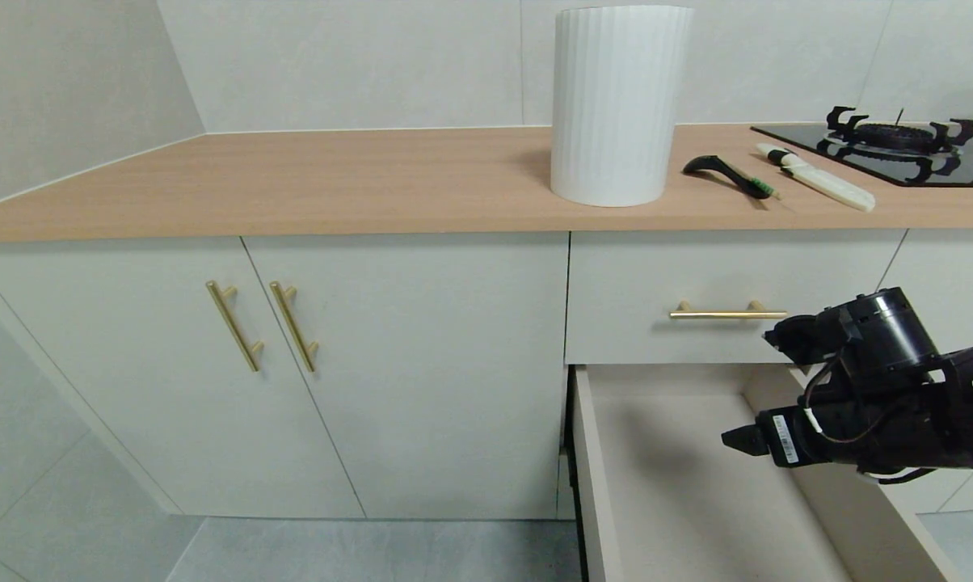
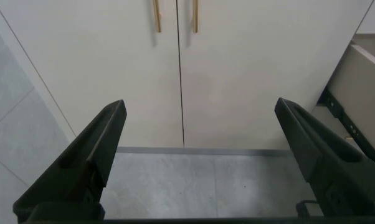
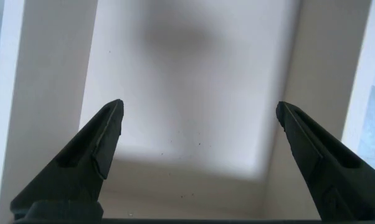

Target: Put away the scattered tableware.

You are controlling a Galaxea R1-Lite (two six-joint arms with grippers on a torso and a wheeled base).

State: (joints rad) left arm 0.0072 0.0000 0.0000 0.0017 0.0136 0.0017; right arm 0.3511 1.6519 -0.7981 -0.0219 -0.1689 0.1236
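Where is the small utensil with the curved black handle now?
In the head view, the black-handled utensil lies on the wooden countertop, on the robot's right, between the tall white ribbed container and the long white utensil.

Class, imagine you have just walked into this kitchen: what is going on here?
A two-armed robot is tidying up, but nothing is in its grip. Its right gripper hangs open and empty over the pulled-out lower drawer, which has nothing in it. The left gripper, also open, is low down facing the cabinet doors. On the countertop, a black-handled utensil and a white knife lie between a ribbed white container and the hob.
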